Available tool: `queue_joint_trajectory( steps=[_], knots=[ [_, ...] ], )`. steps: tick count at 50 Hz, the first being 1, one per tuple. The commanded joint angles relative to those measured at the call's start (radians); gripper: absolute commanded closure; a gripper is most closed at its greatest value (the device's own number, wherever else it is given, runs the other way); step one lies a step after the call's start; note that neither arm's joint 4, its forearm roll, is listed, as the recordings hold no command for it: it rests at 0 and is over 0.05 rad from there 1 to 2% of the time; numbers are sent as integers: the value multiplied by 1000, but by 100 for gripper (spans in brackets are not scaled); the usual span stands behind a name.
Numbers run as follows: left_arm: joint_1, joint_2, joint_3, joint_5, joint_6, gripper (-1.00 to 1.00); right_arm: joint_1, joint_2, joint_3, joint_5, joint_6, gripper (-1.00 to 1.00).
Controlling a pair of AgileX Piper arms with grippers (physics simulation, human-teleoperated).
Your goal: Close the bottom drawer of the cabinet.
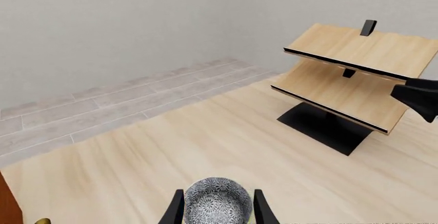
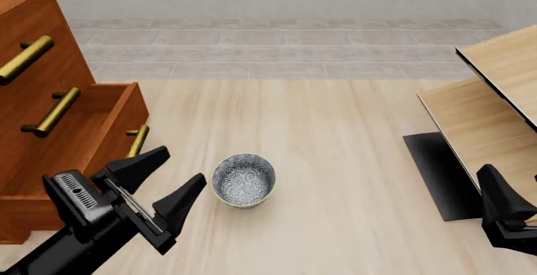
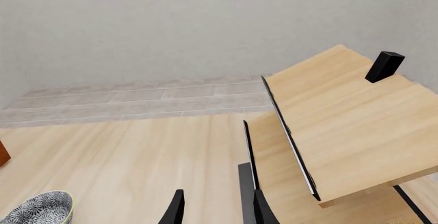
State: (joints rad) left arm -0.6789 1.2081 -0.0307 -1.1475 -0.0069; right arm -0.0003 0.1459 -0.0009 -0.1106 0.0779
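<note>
The cabinet (image 2: 34,29) stands at far left with its bottom drawer (image 2: 71,140) pulled open, nothing visible inside. Three brass handles (image 2: 52,111) show (one per drawer). One patterned bowl (image 2: 243,179) sits nearby, empty. The left gripper (image 2: 165,175) and right gripper (image 3: 213,206) both hang with fingers apart.

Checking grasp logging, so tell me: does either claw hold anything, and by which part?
Nothing is held. The left claw is open beside the bowl; the right claw is open too.
</note>
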Motion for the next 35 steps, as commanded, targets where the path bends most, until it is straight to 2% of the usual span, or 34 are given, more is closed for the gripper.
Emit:
queue_joint_trajectory(
  steps=[1,13,15,18,25,26,35],
  knots=[
    [-7,169,-39,-72,-25,-100,-3,-8,0,10,8,-100],
    [33,268,-89,-72,-50,-100,-9,-20,-1,29,16,-100],
    [47,293,-101,-72,-78,-100,-11,-17,-1,27,21,-100],
    [50,314,-109,-72,-60,-100,-13,-21,0,32,22,-100],
    [73,357,-122,-72,-71,-100,-17,-21,-1,35,29,-100],
    [110,396,-131,-72,-68,-100,-17,-19,0,32,32,-100],
    [168,406,-114,-72,-103,-100,-19,-17,0,29,36,-100]
  ],
)
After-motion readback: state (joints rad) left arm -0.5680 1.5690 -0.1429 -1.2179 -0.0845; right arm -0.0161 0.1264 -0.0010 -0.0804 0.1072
